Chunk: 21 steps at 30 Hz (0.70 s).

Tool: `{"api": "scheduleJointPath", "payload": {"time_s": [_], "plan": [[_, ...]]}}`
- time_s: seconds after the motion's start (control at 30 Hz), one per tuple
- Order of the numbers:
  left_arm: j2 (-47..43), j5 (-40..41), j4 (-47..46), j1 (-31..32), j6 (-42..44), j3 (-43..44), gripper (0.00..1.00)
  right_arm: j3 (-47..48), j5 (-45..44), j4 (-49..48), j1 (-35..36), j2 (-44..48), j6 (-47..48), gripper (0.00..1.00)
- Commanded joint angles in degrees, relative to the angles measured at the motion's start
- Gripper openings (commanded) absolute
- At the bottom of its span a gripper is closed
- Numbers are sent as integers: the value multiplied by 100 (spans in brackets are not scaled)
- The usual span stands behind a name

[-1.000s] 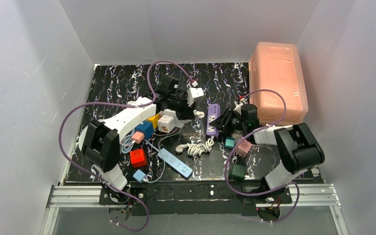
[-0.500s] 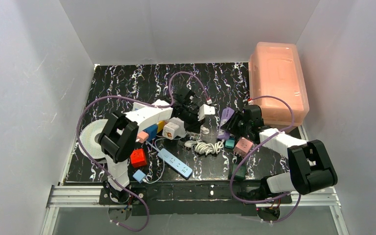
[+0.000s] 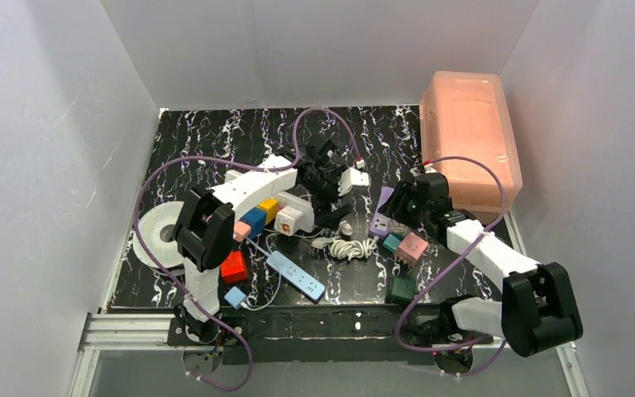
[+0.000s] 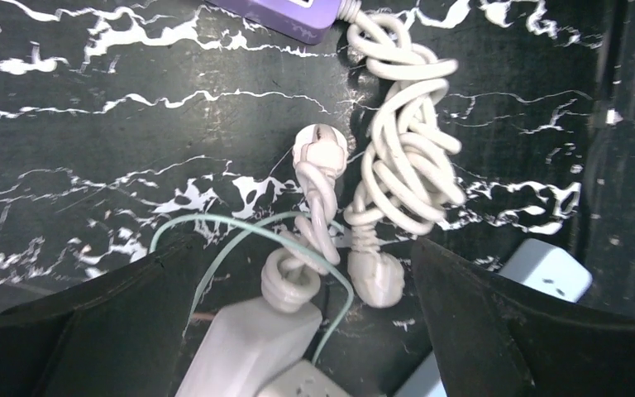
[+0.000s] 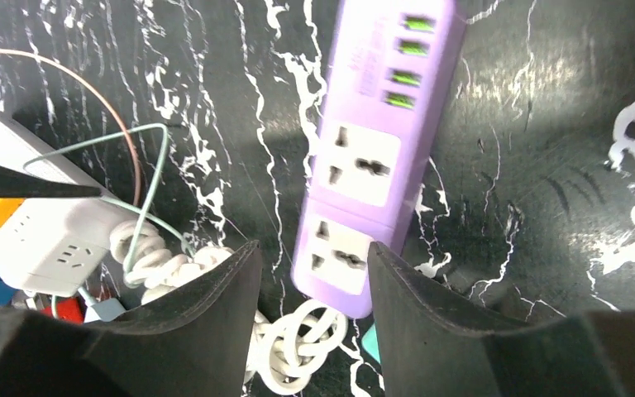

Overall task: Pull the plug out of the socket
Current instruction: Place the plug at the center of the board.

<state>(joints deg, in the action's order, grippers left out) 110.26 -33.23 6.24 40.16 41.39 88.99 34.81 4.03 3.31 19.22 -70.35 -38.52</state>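
Observation:
The socket point(image 3: 266, 211), a long white strip with pink, blue and yellow faces, lies slantwise under my left forearm. My left gripper point(image 3: 331, 213) point(image 4: 306, 331) stands wide open over its far end. Between the fingers, touching neither, lies a white plug point(image 4: 248, 343) with a ribbed cord neck. It lies loose on the black mat, clear of the white strip's outlets. My right gripper point(image 3: 395, 208) point(image 5: 314, 248) is open around the near end of the short purple strip point(image 5: 364, 165), with a gap at its left finger.
A tangled white cord point(image 3: 351, 246) point(image 4: 405, 165) lies mid-mat. Further out lie a slim light-blue strip point(image 3: 298, 277), a red cube point(image 3: 233, 266), teal point(image 3: 391, 241), pink point(image 3: 413, 246) and dark green point(image 3: 401, 289) blocks, and a white disc point(image 3: 159, 231). A pink lidded bin point(image 3: 471, 136) stands at the back right.
My left jaws went from shut to wide open as the arm swung right. My right arm drew back, shifted the purple strip to the right, and its jaws widened.

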Motion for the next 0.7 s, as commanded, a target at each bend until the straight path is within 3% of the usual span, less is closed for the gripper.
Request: {"api": "scheduleJointPath", "payload": {"time_s": [0.0, 0.2, 0.33, 0.47, 0.67], "plan": [[-294, -163, 2025, -244, -130, 1103, 98, 557, -201, 300, 106, 376, 451, 59], [-594, -441, 3742, -1209, -461, 2420, 98, 1441, 7, 427, 1021, 178, 1346, 63], [-973, -446, 4412, -2024, -435, 2472, 98, 2172, 815, 374, 1472, -494, 1560, 64], [-1167, -330, 4820, -2889, -592, 2372, 98, 3154, 995, 418, 2007, -1380, 1867, 64], [-968, 233, 5061, -3988, -860, 2366, 98, 4942, 1622, 859, 2085, -3023, 1892, 64]]}}
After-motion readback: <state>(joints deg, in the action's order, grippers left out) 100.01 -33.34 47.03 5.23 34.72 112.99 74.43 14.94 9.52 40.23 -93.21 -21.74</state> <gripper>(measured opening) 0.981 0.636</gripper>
